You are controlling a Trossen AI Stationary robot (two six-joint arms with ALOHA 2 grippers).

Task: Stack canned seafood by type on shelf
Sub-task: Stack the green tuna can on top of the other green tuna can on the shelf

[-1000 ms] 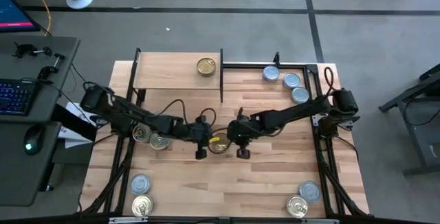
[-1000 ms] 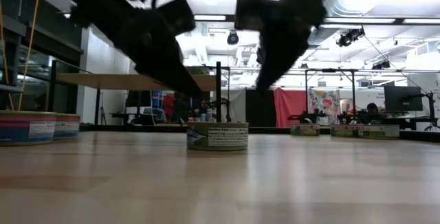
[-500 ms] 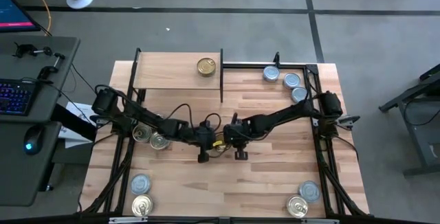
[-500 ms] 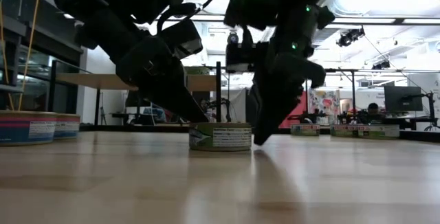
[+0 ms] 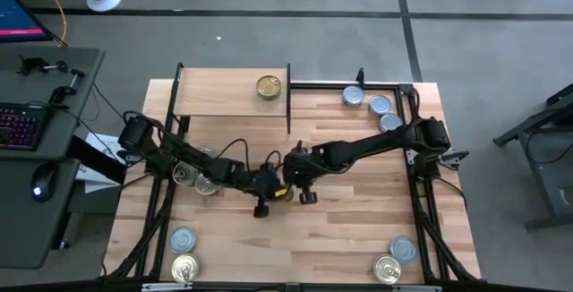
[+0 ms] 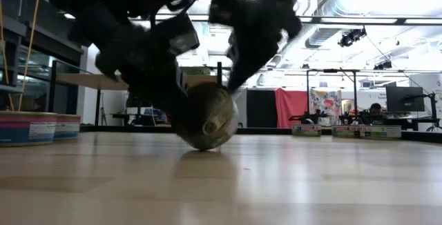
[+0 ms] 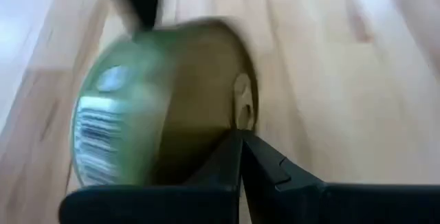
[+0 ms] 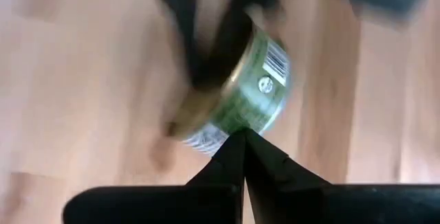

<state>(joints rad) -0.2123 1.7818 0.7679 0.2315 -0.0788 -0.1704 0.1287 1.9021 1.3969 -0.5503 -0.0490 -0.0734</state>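
A green-labelled, gold-ended tin of canned seafood [image 5: 283, 191] stands tipped on its rim at the table's middle, blurred in the low view [image 6: 205, 123]. My left gripper [image 7: 240, 136] and my right gripper [image 8: 243, 133] are both shut and meet it from opposite sides. The shelf [image 5: 228, 90] stands at the far left and carries one gold-topped tin [image 5: 269, 87] flat on its board. My left gripper presses its shut fingertips against the tin's gold end face [image 7: 237, 110], slanting down from the table's left. The tin is tilted, its lower rim on the table. My right gripper touches the tin's green side label [image 8: 256, 107] with its shut fingertips, slanting down from the table's right. The tin leans between the two grippers.
Two tins [image 5: 185, 175] lie under my left arm. Three silver-blue tins [image 5: 380, 106] sit at the far right. Pairs of tins rest at the near left [image 5: 183, 254] and near right [image 5: 395, 259]. Black frame rails [image 5: 414, 176] run along the table's sides.
The tin lay flat on the table and has tipped up onto its rim, one round end now facing the near edge. My left gripper has sunk against it. My right gripper has rolled and moved toward the table's left against its side.
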